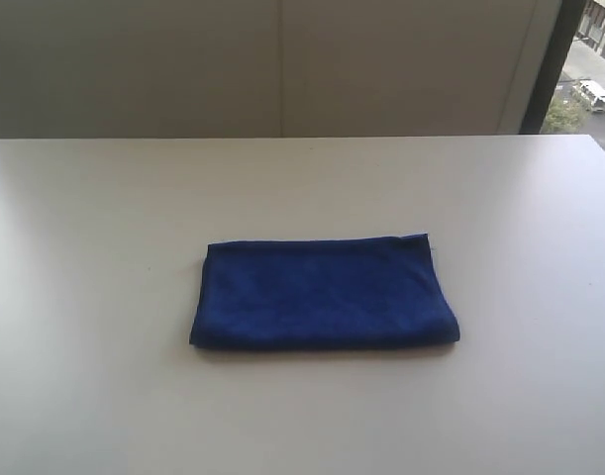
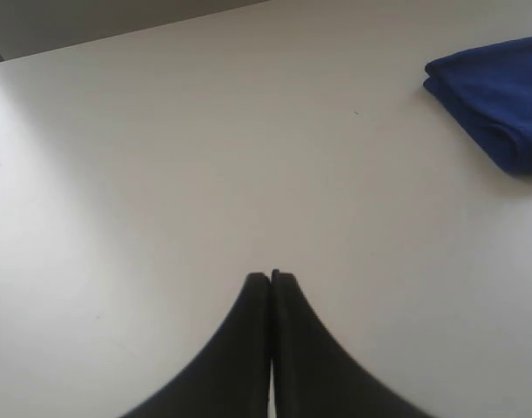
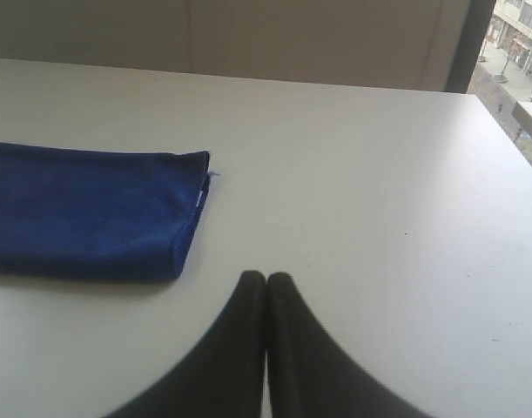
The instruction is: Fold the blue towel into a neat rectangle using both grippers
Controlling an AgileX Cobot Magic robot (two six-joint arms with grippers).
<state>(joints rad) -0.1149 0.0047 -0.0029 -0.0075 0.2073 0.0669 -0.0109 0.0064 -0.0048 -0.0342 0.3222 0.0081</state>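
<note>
The blue towel (image 1: 324, 293) lies folded as a flat rectangle near the middle of the white table (image 1: 104, 218). Neither arm shows in the exterior view. In the left wrist view my left gripper (image 2: 271, 277) is shut with nothing in it, above bare table, and a folded corner of the towel (image 2: 501, 103) lies well apart from it. In the right wrist view my right gripper (image 3: 266, 277) is shut and holds nothing. The towel's end (image 3: 91, 209), with a small white tag (image 3: 201, 197) at its edge, lies a short way off, not touching the fingers.
A pale wall (image 1: 282, 59) runs behind the table's far edge. A dark window frame (image 1: 552, 64) stands at the back right, with a street outside (image 1: 594, 94). Bare white tabletop surrounds the towel on all sides.
</note>
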